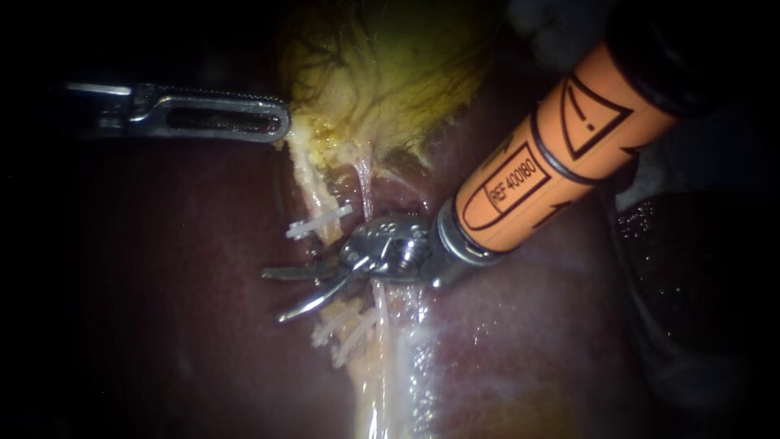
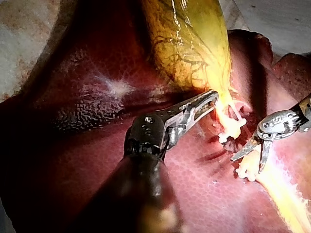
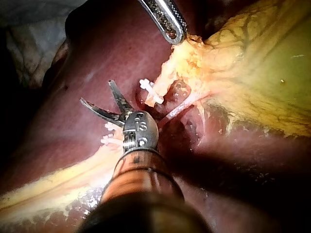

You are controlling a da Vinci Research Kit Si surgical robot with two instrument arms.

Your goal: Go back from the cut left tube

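Note:
The yellow-green gallbladder [image 1: 390, 73] lies on the dark red liver [image 1: 162, 284]. My left instrument [image 1: 280, 126] has its slotted jaws shut on the gallbladder's pale lower edge. The left tube is parted: its upper stump carries a white clip [image 1: 318, 221], and its lower stump [image 1: 357, 349] carries white clips [image 1: 341, 329]. My right instrument [image 1: 272, 297], with curved blades, stands open in the gap between the stumps, holding nothing. A thin right tube [image 1: 366, 183] runs down behind its wrist. The right wrist view shows the open blades [image 3: 96, 92] beside the upper clip [image 3: 151, 92].
The right instrument's orange shaft [image 1: 552, 162] slants in from the upper right, over the liver. A pale yellow band of tissue [image 1: 382, 390] runs down from the lower stump. White cloth [image 2: 272, 19] lies beyond the liver in the left wrist view.

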